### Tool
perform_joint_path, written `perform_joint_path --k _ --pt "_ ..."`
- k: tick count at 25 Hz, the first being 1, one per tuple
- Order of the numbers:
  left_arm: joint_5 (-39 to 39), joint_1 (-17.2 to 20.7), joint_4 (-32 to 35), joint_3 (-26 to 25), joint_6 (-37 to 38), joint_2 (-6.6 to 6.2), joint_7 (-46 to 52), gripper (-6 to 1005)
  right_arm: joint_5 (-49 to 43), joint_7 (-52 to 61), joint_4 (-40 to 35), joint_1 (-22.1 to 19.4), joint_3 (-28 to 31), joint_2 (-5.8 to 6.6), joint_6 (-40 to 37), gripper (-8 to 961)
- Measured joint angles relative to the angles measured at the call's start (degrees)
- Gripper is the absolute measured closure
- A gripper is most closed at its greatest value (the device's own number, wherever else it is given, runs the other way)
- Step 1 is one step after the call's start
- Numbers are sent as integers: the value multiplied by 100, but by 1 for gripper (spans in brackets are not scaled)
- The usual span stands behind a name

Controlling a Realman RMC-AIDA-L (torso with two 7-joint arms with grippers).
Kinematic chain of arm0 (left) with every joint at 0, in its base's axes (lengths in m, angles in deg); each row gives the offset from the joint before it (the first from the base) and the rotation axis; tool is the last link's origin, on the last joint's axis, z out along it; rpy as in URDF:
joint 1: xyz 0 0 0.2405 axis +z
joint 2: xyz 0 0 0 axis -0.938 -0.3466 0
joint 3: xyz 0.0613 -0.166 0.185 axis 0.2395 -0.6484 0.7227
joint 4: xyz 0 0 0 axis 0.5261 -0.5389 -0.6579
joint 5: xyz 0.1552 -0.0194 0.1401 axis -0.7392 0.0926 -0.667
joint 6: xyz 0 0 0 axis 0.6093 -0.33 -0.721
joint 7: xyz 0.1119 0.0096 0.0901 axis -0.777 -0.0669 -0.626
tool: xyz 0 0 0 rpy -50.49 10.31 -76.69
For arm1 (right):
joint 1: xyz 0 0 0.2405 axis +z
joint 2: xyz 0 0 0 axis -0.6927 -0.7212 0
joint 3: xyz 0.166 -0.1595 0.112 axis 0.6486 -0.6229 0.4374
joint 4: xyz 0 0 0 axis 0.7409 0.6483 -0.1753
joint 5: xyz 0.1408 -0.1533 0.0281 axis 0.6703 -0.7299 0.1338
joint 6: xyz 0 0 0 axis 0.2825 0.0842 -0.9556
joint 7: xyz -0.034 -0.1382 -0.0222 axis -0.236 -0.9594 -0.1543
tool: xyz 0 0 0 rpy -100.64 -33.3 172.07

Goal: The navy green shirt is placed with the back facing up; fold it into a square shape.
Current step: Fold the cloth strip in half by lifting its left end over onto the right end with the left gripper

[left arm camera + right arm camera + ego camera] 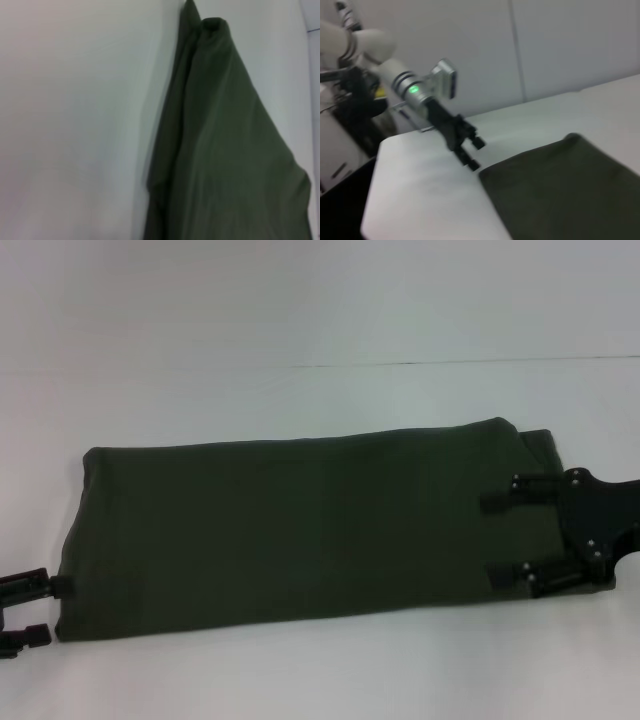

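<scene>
**Two grippers, one at each end of the shirt**

I see the navy green shirt point(300, 535) lying flat on the white table point(320, 320), folded into a long strip that runs between my two grippers.

My right gripper point(500, 540) sits over the shirt's end on its side. Its two black fingers point(505, 502) are spread wide, and both are over the cloth. I cannot tell if they press down.

My left gripper point(48, 610) is at the far end of the strip, just beside the near corner. Its fingers are apart too, with one tip touching the shirt's edge. It holds nothing.
</scene>
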Motion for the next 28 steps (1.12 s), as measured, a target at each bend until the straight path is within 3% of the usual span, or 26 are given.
perform_joint_path --k 28 --pt "-271 -236 -129 180 -562 54 88 65 -51 -100 -15 178 -69 16 -260 7"
